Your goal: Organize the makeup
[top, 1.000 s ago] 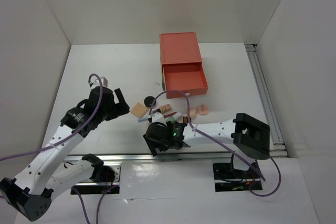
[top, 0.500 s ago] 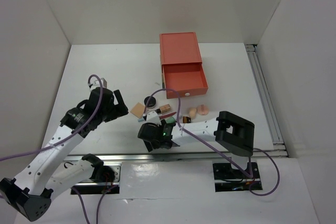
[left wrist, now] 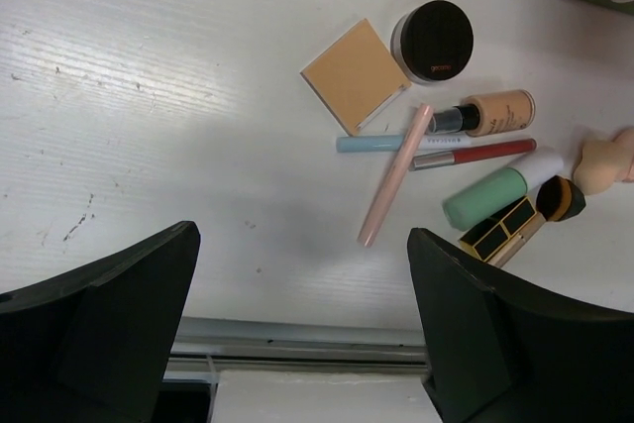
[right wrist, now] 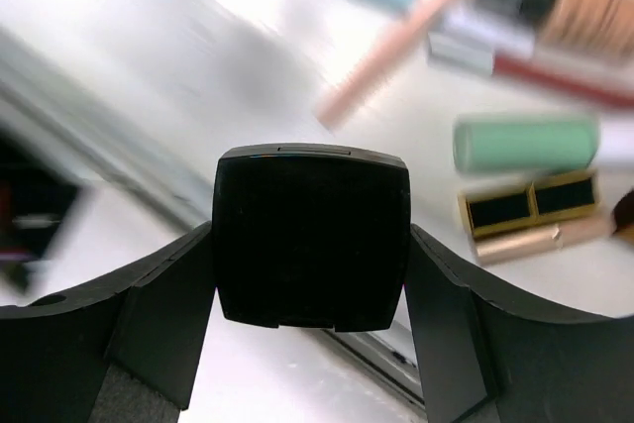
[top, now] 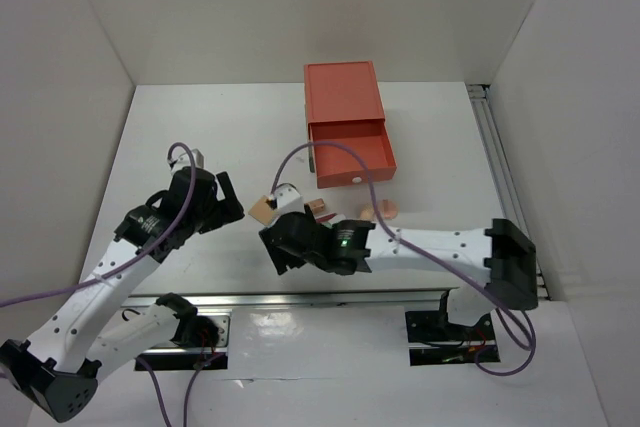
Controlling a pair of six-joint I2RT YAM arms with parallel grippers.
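The black compact (right wrist: 310,237) is pinched between the fingers of the right gripper (right wrist: 310,250), near the table's (left wrist: 149,66) front edge, beside the remaining makeup (left wrist: 451,156). Its surroundings are blurred, and the top view hides it under the wrist. The left gripper (left wrist: 302,235) is spread and empty. Since a second ago, the right arm has stretched leftward and its jaws have narrowed.

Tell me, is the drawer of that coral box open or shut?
Open: the coral drawer sticks out of the coral box, its inside showing.
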